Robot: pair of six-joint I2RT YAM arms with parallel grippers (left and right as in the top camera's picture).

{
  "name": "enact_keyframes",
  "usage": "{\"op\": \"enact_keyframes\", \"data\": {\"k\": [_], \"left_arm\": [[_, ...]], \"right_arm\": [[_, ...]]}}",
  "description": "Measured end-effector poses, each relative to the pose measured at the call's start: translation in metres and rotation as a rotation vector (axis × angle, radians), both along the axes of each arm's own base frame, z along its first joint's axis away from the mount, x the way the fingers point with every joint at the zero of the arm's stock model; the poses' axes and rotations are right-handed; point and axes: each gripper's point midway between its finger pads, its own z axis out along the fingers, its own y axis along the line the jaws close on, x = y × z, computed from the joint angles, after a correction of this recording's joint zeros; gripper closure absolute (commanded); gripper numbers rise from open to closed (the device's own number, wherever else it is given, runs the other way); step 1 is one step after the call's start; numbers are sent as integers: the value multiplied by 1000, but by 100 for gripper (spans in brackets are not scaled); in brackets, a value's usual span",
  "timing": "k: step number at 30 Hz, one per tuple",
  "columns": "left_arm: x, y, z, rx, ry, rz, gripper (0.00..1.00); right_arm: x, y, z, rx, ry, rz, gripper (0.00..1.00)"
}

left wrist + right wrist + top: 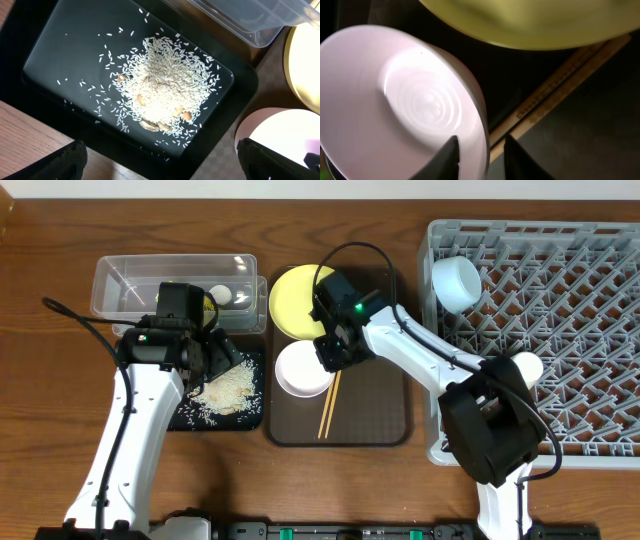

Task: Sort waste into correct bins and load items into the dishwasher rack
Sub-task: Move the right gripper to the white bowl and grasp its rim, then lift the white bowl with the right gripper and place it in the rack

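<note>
Overhead view first: nearest me, the left arm is hanging over the black tray (190, 418), and its wrist camera is showing the left pincer (162, 150) spread wide, holding nothing, above the heap of rice grains (165, 80) that is lying in the tray with a few tan scraps (150, 125) among it. Just beside that, on the brown serving tray (375, 415), the right pincer (480, 140) is straddling the rim of the white bowl (303, 370), one finger inside and one outside, jaws apart with a gap showing on the outer side. The chopsticks (330, 405) are lying next to the bowl on the same tray. Farther back, the yellow plate (293, 295) is sitting at the serving tray's far edge, and the clear tub (120, 280) is resting on the wooden surface (50, 240) behind the black tray, a small white round scrap (220, 295) inside it. Off to the right, the grey rack (570, 310) is holding a pale bowl (457, 280) tipped in its far left corner.
</note>
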Motion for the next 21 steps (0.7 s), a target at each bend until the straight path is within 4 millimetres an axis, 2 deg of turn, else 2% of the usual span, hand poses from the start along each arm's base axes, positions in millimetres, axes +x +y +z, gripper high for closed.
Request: {"op": "enact_keyframes", "data": {"k": [3,9,21], "left_arm": [[0,0,0,0,0,0,2],[0,0,0,0,0,0,2],[0,0,0,0,0,0,2]], "right_arm": [[-1,-1,0,-4,3,-2,91],[-3,-5,-2,-23,13,-7,99],[-3,-13,-3,-58,15,-31,99]]}}
